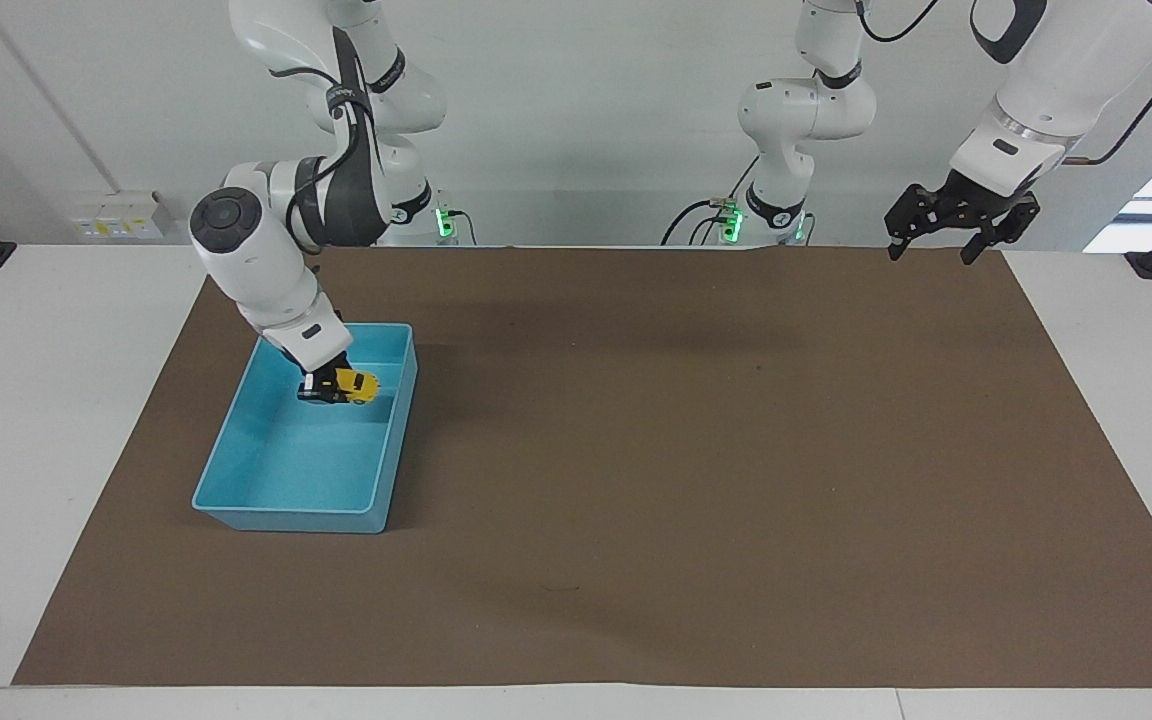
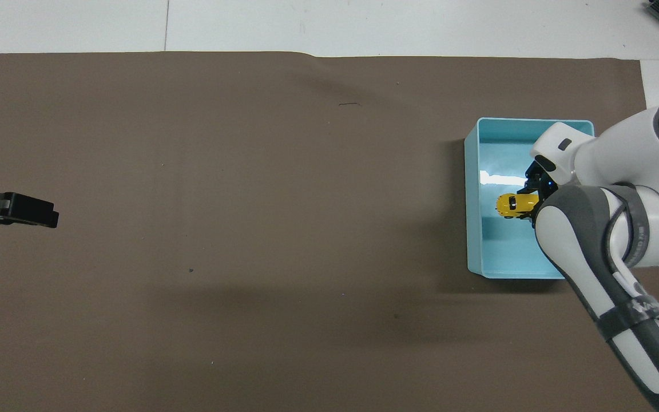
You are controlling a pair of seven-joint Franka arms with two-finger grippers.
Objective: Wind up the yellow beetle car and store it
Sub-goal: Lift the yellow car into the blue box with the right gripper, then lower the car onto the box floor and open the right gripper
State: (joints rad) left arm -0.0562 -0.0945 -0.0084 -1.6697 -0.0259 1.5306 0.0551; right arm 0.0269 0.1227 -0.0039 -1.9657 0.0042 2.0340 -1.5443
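1. Facing view. Right gripper (image 1: 328, 386), left of centre in the frame, is clamped on the yellow beetle car (image 1: 354, 385) and holds it about level above the blue bin (image 1: 236, 478). The wheels are well above the bin floor.
2. Facing view, upper right. Left gripper (image 1: 958, 226) waits over the brown mat (image 1: 696, 470) edge, fingers spread, carrying nothing.
3. Overhead view. Car (image 2: 516, 205) is over mid-bin at frame right, near the bin (image 2: 472, 229) wall toward the table's middle; the right arm hides most of its gripper. Left gripper (image 2: 26, 210) shows at the left frame edge.
4. Risk: a release from this height could tip the car onto its side. If the spring is wound, the car may run into the bin wall.
5. Count: one car, one bin, one mat, two grippers.
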